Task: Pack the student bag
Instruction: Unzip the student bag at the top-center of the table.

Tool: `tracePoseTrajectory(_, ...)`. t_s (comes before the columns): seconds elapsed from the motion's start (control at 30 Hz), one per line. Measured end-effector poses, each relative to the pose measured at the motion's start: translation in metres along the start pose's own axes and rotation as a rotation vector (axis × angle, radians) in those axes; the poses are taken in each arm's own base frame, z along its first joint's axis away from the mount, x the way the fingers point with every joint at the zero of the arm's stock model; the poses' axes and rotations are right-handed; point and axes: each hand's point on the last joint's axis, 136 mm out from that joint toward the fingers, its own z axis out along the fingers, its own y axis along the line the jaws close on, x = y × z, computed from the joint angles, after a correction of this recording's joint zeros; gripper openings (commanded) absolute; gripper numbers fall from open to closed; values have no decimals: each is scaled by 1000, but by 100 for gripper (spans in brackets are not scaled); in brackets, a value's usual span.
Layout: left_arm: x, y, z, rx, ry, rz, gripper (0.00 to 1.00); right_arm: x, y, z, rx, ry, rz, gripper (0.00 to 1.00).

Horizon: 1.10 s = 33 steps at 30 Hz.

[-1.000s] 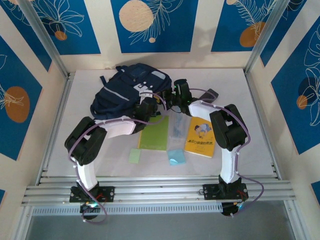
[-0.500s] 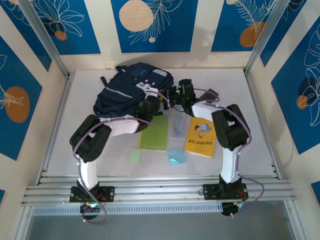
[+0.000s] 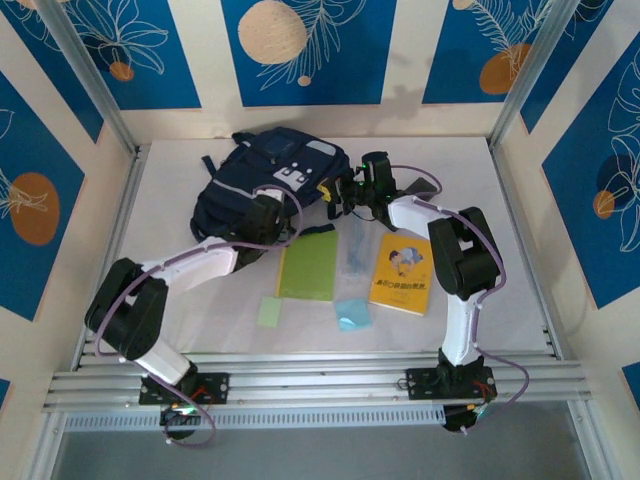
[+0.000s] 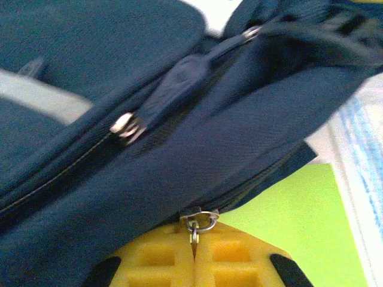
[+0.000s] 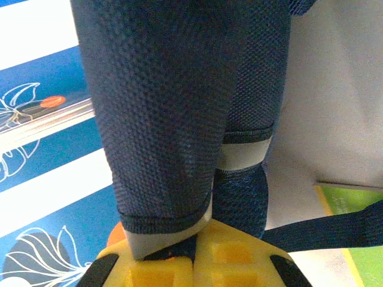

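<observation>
- White tabletop [image 3: 500, 250] inside blue leaf-print walls [image 3: 300, 50], seen from above: the one student bag [image 3: 270, 170] lay at the back, left of centre.
- Big change here: the left arm had drawn back and to the left, and the left gripper [image 3: 262, 212] went from part-open to clamped at the bag's near edge.
- The right gripper [image 3: 340, 190] stayed closed at the bag's right side.
- Waiting in front, one of each: green notebook [image 3: 308, 268], yellow book [image 3: 402, 272], clear pouch [image 3: 354, 255], green note pad [image 3: 271, 311] and blue note pad [image 3: 352, 314]. With a dark item at the back right, that made six items still unpacked.
- Left wrist: the pads [image 4: 155, 260] were pinched on a metal zip pull [image 4: 194, 230], so I judged unzipping was next.
- Right wrist: the jaws were shut on the mesh shoulder strap [image 5: 167, 119], bracing the bag.
</observation>
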Motion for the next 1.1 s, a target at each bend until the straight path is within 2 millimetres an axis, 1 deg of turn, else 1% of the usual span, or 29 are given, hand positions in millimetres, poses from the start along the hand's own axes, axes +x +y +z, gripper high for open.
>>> tracePoseTrajectory(0.1,8,15,-3,-6,50,-33,0,-4,-5,-2,18,-7,-22,0)
tracePoseTrajectory(0.2,16,26,-9,-8,92,-64,0,-12,-8,-6,31,-20,-41,0)
tracePoseTrajectory(0.37,20,53,-25,-23,140,-125,0,-35,-12,-21,44,-44,-95,0)
tracePoseTrajectory(0.43,23,60,-29,-27,158,-138,0,-45,-12,-28,46,-49,-121,0)
tracePoseTrajectory(0.53,30,55,-31,12,198,-131,0,-52,-15,-35,57,-36,-158,0)
tracePoseTrajectory(0.63,39,45,-34,71,248,-129,0,-65,-7,-34,62,-10,-208,0)
tracePoseTrajectory(0.67,39,40,-35,94,263,-128,0,-70,-1,-31,60,4,-230,6)
tracePoseTrajectory(0.7,39,35,-36,111,272,-125,0,-74,2,-29,62,16,-246,14)
tracePoseTrajectory(0.73,37,27,-38,131,282,-117,0,-77,5,-26,66,32,-263,25)
tracePoseTrajectory(0.77,35,21,-39,147,287,-110,0,-80,7,-23,70,40,-279,41)
tracePoseTrajectory(0.8,34,15,-41,159,293,-103,0,-81,8,-23,75,44,-292,52)
tracePoseTrajectory(0.9,31,-4,-45,195,315,-81,0,-80,-1,-26,113,48,-312,73)
tracePoseTrajectory(0.93,31,-8,-46,203,324,-78,0,-78,-6,-30,128,45,-317,77)
tracePoseTrajectory(1.0,31,-15,-45,212,345,-75,0,-70,-20,-41,165,49,-311,79)
tracePoseTrajectory(1.1,32,-19,-39,210,387,-86,0,-43,-41,-66,212,65,-286,80)
